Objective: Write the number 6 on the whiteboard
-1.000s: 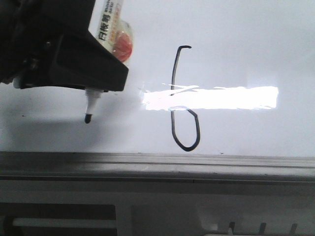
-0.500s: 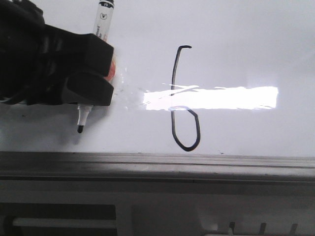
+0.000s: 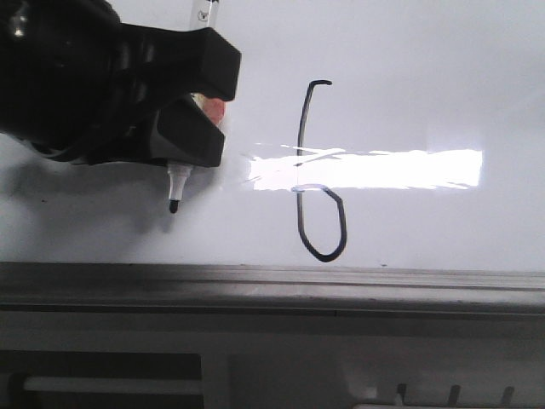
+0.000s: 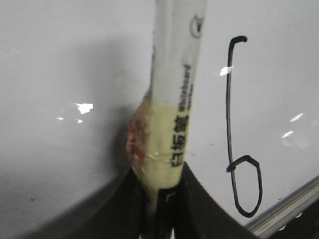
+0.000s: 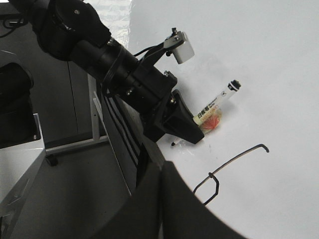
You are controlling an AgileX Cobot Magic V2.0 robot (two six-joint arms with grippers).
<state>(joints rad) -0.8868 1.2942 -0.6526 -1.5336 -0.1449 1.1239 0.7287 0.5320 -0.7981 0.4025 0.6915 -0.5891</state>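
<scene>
The left gripper (image 3: 192, 128) is pinching a marker (image 4: 174, 99), black tip (image 3: 174, 204) pointing down and hovering close over the whiteboard (image 3: 409, 51), left of the 6 (image 3: 319, 170). The 6 is drawn in thin black line: a tall stem, a small hook at the top, a narrow loop at the bottom near the grey rail (image 3: 341, 285). A bright glare (image 3: 392, 169) cuts across its middle. The right gripper (image 5: 162, 169) shows only dark fingers at the edge of its own camera; I cannot tell whether it is spread or closed.
</scene>
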